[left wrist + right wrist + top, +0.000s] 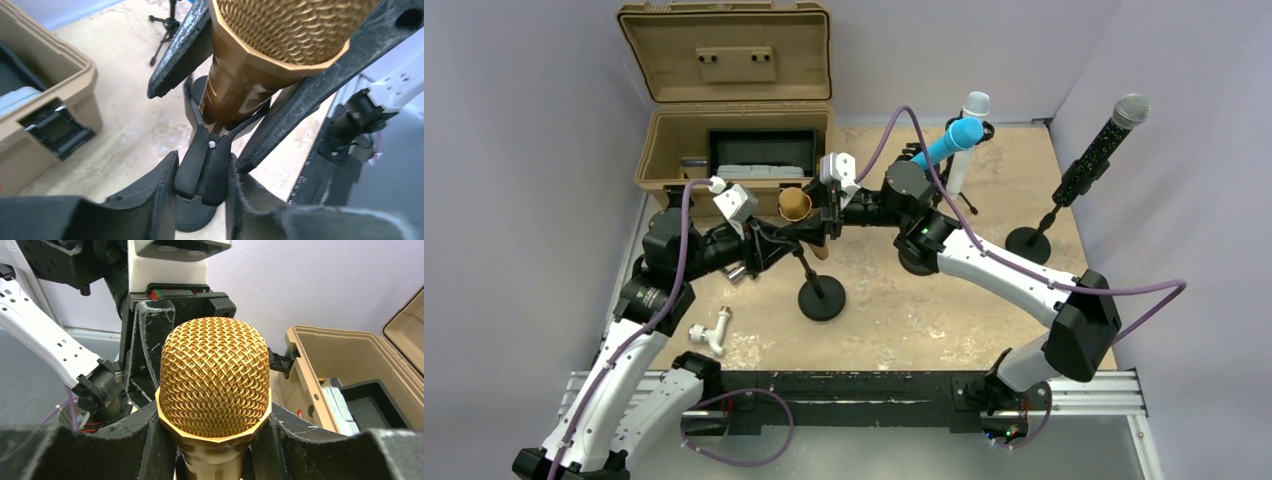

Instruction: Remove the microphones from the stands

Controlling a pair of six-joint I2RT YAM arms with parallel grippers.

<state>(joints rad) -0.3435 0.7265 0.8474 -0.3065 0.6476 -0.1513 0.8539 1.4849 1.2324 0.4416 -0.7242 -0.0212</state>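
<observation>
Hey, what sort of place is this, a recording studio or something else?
Most likely a robotics lab test cell, not a studio: two arms bolted to a rail, blank walls close around the table, and a gold microphone on a stand beside an open tan case.

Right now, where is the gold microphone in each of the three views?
Top external: gold microphone left of centre, between both wrists.
Left wrist: gold microphone top centre, above the black clip.
Right wrist: gold microphone centre, its head filling the middle.
Shared landmark: the tan case, seen in all three.
</observation>
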